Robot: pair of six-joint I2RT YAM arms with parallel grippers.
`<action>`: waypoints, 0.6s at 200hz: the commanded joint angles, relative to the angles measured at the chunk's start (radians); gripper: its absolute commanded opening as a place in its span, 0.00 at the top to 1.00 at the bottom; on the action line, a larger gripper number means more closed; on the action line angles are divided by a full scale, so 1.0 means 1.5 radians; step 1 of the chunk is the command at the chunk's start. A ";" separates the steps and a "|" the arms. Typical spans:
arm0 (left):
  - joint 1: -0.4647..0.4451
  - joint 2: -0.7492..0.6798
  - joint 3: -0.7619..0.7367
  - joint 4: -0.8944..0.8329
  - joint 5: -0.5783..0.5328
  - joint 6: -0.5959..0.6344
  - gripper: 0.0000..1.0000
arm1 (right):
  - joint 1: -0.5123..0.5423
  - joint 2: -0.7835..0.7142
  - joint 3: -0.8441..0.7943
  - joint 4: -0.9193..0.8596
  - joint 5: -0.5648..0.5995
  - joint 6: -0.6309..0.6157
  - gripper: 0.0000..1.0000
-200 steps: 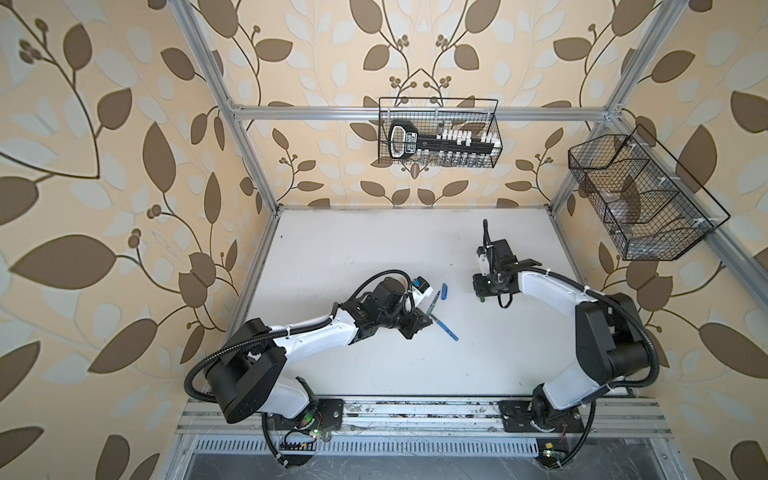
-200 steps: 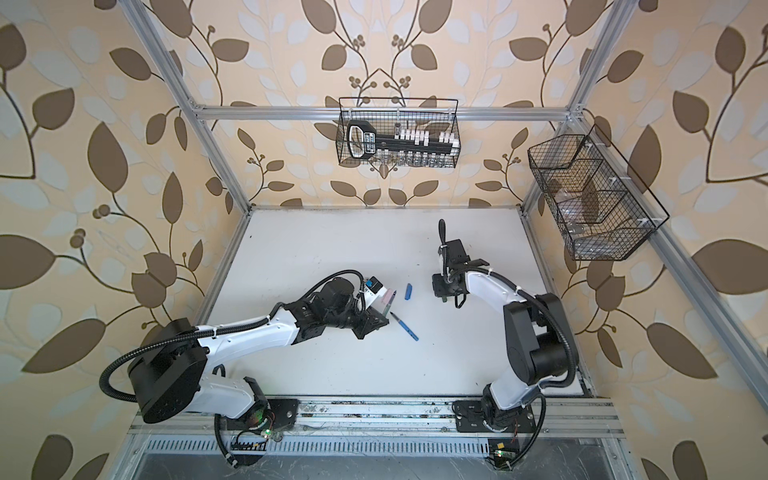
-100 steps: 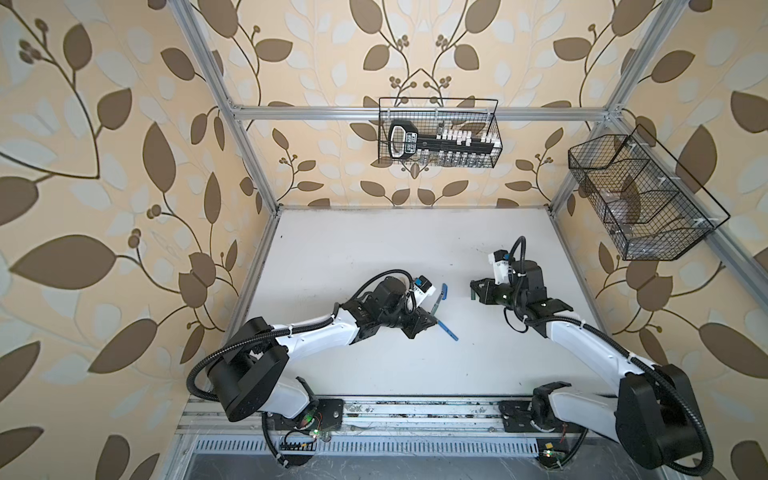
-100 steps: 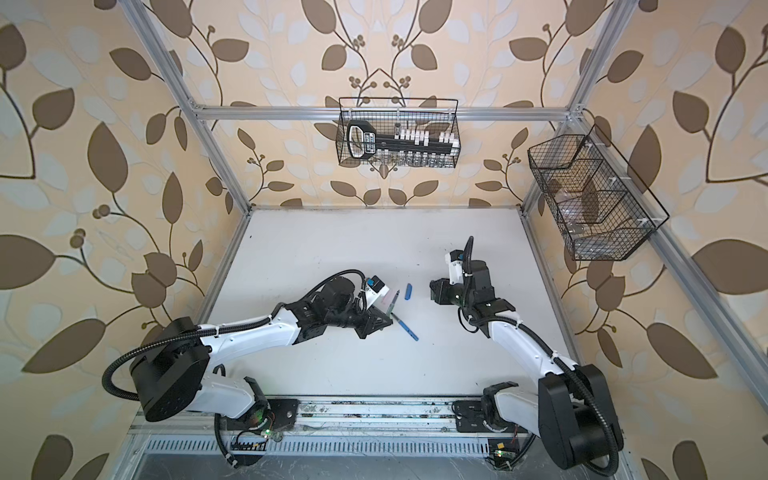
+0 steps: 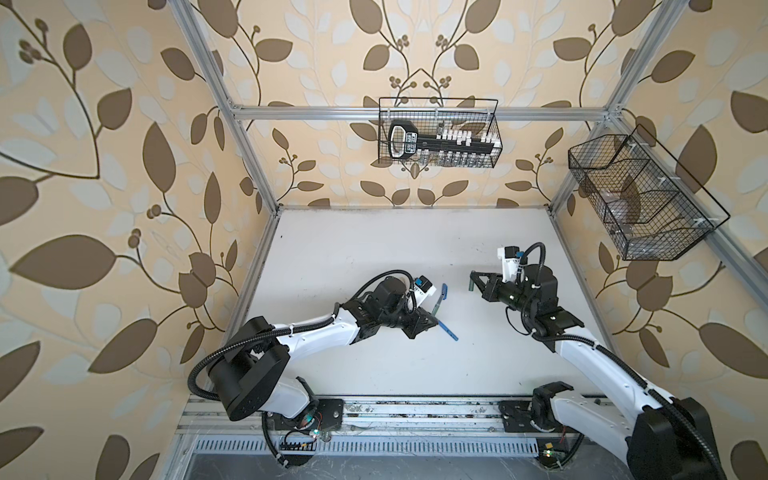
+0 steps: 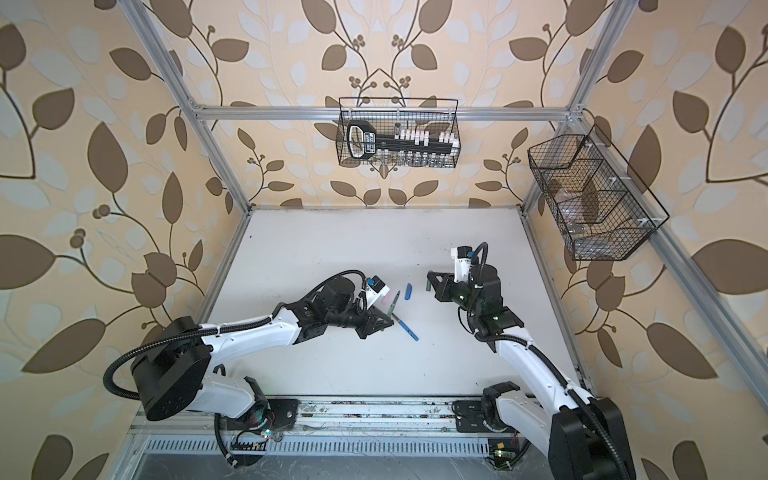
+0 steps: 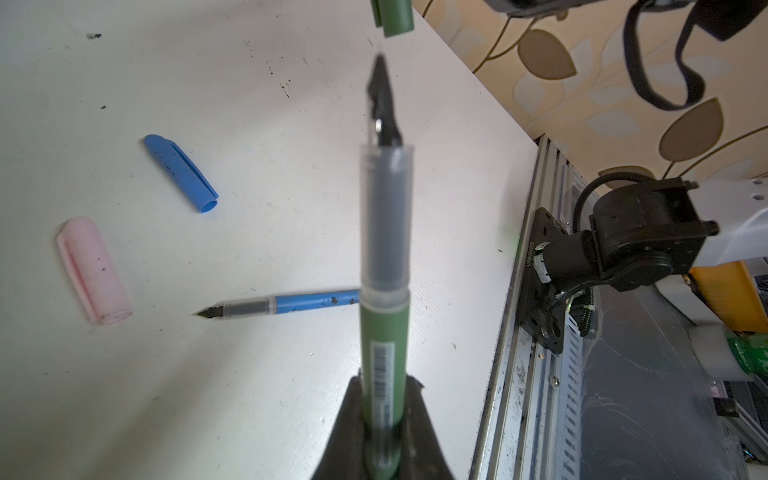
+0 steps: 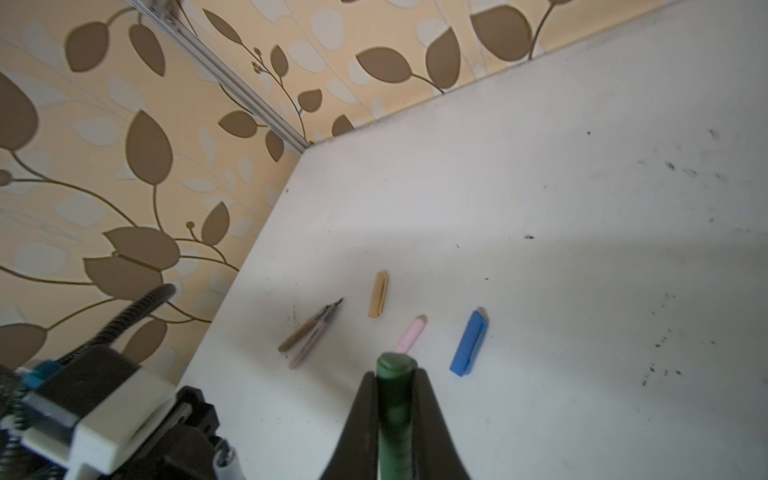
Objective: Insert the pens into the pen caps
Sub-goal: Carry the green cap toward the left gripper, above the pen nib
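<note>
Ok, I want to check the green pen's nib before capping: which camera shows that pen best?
The left wrist view: the green pen fills the frame lengthwise, from the left gripper up to its dark nib. In both top views the pen is only a thin sliver. The right wrist view does not clearly show it.

Soft, even light fills both top views, stretched at the edges. In the wrist views the close green pen (image 7: 384, 332) and green cap (image 8: 395, 399) blur; broad soft shadows cross the table (image 8: 582, 291).
</note>
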 commanded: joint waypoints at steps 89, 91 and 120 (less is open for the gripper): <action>-0.042 -0.098 -0.025 0.052 -0.119 0.044 1.00 | 0.129 -0.076 -0.061 0.225 0.081 0.109 0.87; -0.042 -0.098 -0.025 0.051 -0.121 0.045 1.00 | 0.130 -0.076 -0.061 0.227 0.081 0.109 0.87; -0.057 -0.099 -0.020 0.042 -0.141 0.055 1.00 | 0.133 -0.086 -0.058 0.236 0.080 0.115 0.87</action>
